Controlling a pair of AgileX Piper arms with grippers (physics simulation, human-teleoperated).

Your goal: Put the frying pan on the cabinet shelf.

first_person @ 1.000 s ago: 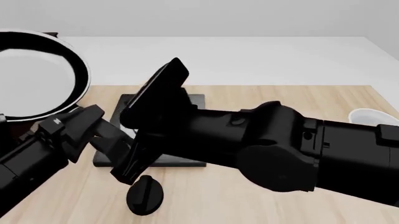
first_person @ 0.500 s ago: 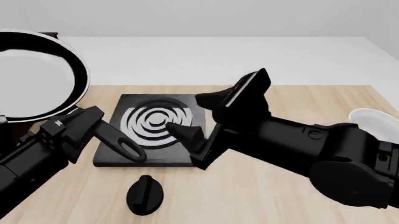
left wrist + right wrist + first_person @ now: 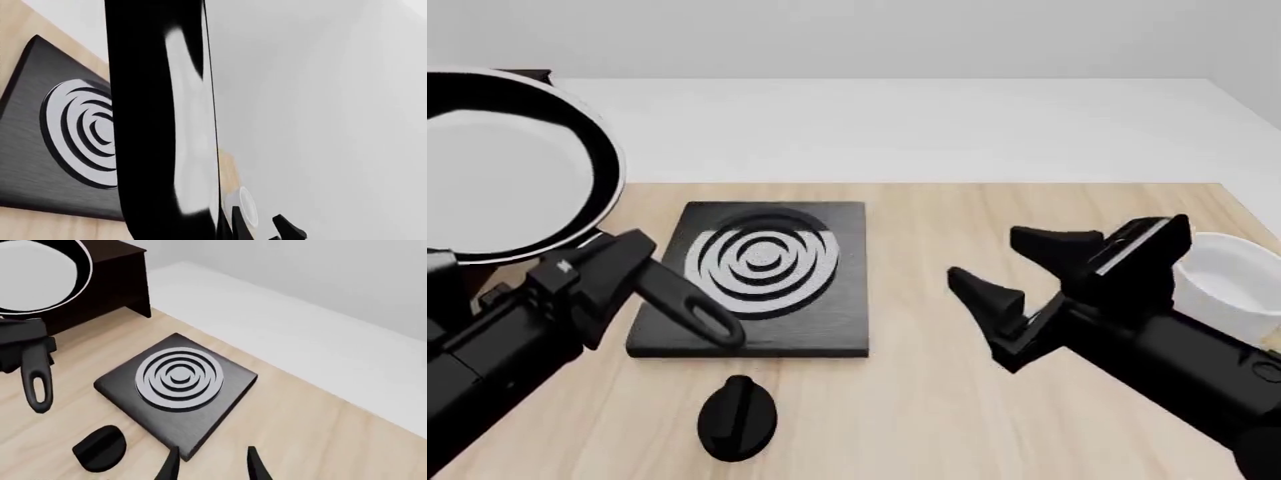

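Observation:
The frying pan (image 3: 501,160) is lifted at the far left, black with a whitish inside, its long handle (image 3: 687,310) reaching down over the slab's left edge. My left gripper (image 3: 587,280) is shut on that handle. In the right wrist view the pan (image 3: 33,275) hangs in front of the dark brown cabinet shelf (image 3: 107,285), with the left gripper (image 3: 23,347) below it. The pan's black wall (image 3: 160,125) runs down the middle of the left wrist view, with the slab to its left. My right gripper (image 3: 994,265) stands open and holds nothing, right of the slab; its fingertips (image 3: 257,470) show low in its own view.
A flat black slab with silver rings (image 3: 761,275) lies mid-table. A black knob (image 3: 737,418) sits near the front edge. A white bowl (image 3: 1228,275) stands at the far right behind the right arm. A corner of the cabinet (image 3: 527,75) peeks out behind the pan.
My right arm has swung from above the slab and the pan's handle over to the right, uncovering the slab. The left gripper and the pan have barely moved.

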